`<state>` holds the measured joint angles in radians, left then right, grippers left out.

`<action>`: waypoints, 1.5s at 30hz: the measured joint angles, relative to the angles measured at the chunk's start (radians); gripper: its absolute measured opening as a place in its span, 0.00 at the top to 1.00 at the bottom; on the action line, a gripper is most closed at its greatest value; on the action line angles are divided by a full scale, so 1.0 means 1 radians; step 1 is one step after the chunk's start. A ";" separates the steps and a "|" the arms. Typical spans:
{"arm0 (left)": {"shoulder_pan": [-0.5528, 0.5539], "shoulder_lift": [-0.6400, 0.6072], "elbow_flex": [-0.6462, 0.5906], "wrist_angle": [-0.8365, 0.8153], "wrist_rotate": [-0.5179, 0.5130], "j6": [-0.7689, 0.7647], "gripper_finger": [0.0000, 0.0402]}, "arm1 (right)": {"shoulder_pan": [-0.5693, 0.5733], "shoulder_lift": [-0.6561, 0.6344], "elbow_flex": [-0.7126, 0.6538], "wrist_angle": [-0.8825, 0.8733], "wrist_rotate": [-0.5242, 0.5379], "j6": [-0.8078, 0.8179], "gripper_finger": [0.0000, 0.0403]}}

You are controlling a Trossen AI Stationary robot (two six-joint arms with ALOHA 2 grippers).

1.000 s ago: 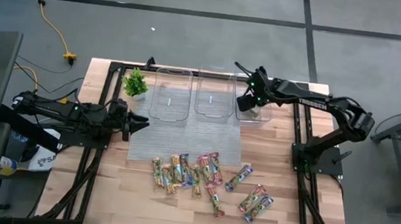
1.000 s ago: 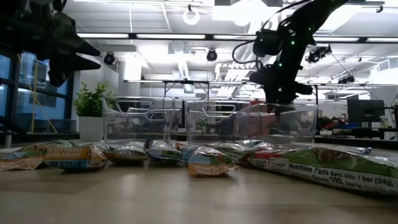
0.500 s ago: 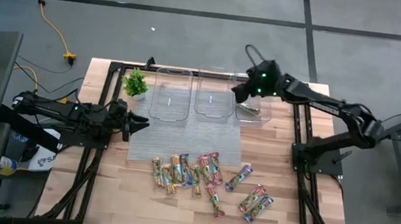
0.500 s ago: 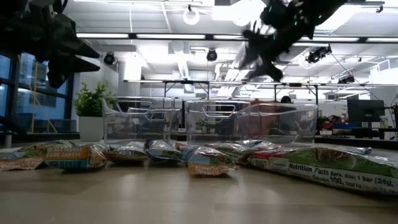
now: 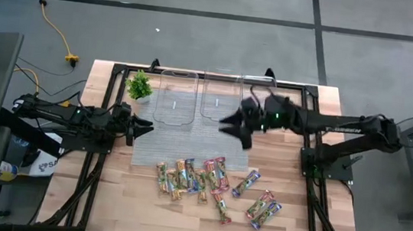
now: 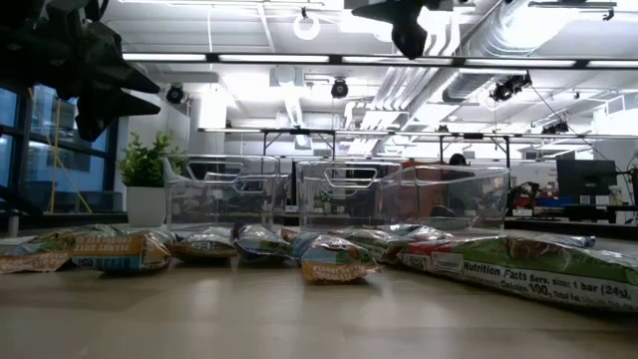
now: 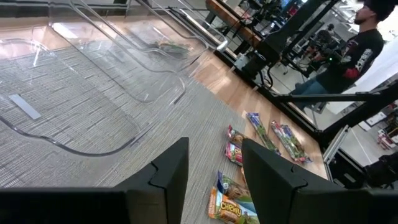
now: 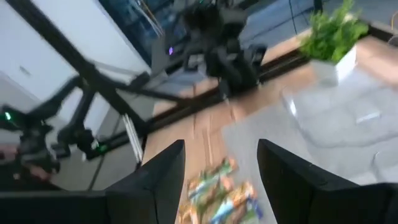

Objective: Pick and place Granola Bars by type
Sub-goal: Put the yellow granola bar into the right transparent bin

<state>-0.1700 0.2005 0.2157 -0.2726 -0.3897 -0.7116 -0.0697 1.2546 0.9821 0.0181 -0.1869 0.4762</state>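
Note:
Several granola bars [image 5: 211, 184] in green-tan, red-pink and blue-purple wrappers lie flat on the wood near the table's near edge; the low view shows them in a row [image 6: 299, 249]. One more bar [image 7: 166, 45] lies in the right-hand clear tub. My right gripper [image 5: 232, 131] is open and hangs above the grey mat, between the tubs and the bars, with bars [image 8: 217, 186] ahead of its fingers. My left gripper [image 5: 143, 128] is open at the mat's left edge, off the table top [image 7: 214, 180].
Three clear tubs [image 5: 176, 97] [image 5: 220, 98] [image 5: 265, 87] stand side by side along the far edge on a grey mat [image 5: 188, 140]. A small green plant [image 5: 139, 86] stands left of them. Bare wood lies left and right of the bars. A person [image 7: 357, 53] stands beyond the table.
My right gripper has risen out of the right-hand tub and swung toward the table's near edge and left, and now hangs over the mat, turned toward the left arm. The bars on the table have not moved.

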 joint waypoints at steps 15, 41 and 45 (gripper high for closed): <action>0.000 0.000 0.000 0.002 0.000 -0.011 0.65 | 0.298 0.093 0.053 -0.260 0.200 0.197 0.56; 0.000 0.000 0.000 0.034 0.118 -0.105 0.65 | 0.397 0.736 0.604 -0.673 0.279 0.852 0.63; 0.000 0.000 0.000 0.031 0.177 -0.084 0.65 | 0.416 0.789 0.640 -0.669 0.249 0.940 0.63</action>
<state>-0.1702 0.2005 0.2161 -0.2413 -0.2126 -0.7954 0.3464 2.0439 1.6218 -0.6508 0.0625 1.4157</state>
